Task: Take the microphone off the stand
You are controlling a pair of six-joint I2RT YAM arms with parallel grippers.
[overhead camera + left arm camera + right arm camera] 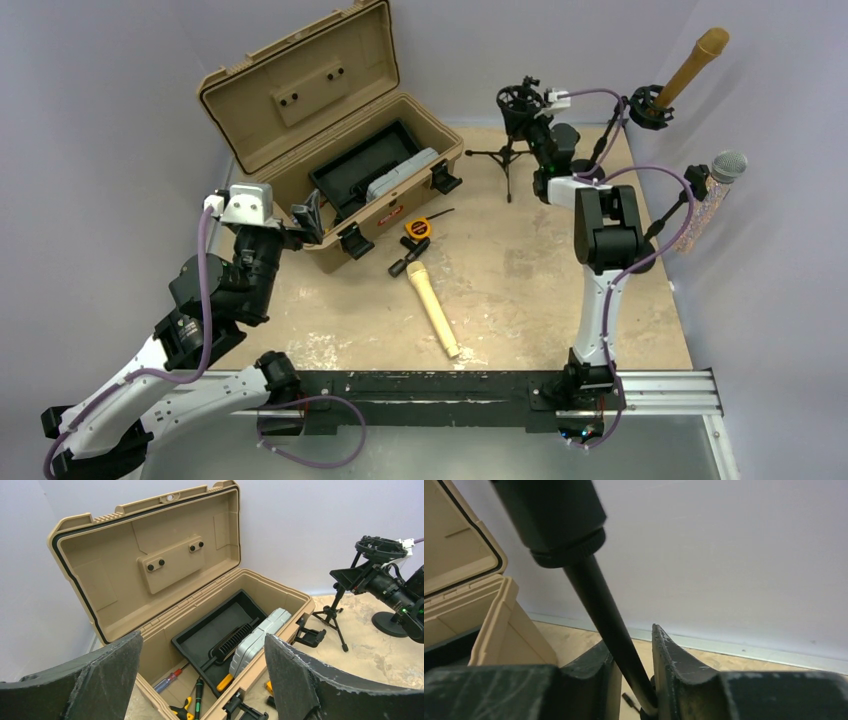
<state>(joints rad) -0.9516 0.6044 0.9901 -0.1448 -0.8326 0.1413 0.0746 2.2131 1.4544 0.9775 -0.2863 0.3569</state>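
A black tripod stand with an empty ring mount stands at the back of the table. My right gripper is at its upright pole, and the wrist view has the jaws closed in on the pole from both sides. A yellow microphone lies flat on the table's middle. At the far right a gold microphone and a silver-headed glitter microphone sit in their own holders. My left gripper hangs open and empty by the toolbox's front left corner.
An open tan toolbox holds a black tray, a grey case and hand tools. A yellow tape measure and a small black part lie in front of it. Walls close in at the back and right.
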